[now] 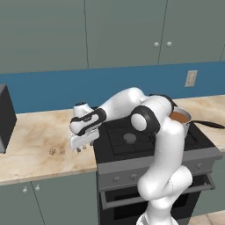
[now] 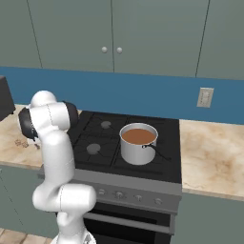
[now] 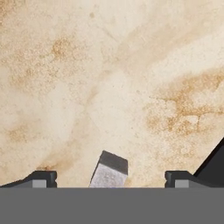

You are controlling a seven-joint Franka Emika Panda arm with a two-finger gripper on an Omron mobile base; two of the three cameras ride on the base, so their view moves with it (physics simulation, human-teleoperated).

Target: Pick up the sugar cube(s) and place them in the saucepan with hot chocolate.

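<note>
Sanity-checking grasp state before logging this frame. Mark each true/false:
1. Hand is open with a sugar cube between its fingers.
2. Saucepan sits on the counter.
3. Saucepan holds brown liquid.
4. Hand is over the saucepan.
1. True. The hand is open, and a sugar cube lies on the counter between its spread fingers, touching neither.
2. False. The saucepan stands on the stove, on its right side.
3. True. Brown liquid fills it near the rim.
4. False. The hand is low over the counter, left of the stove and well away from the saucepan.
</note>
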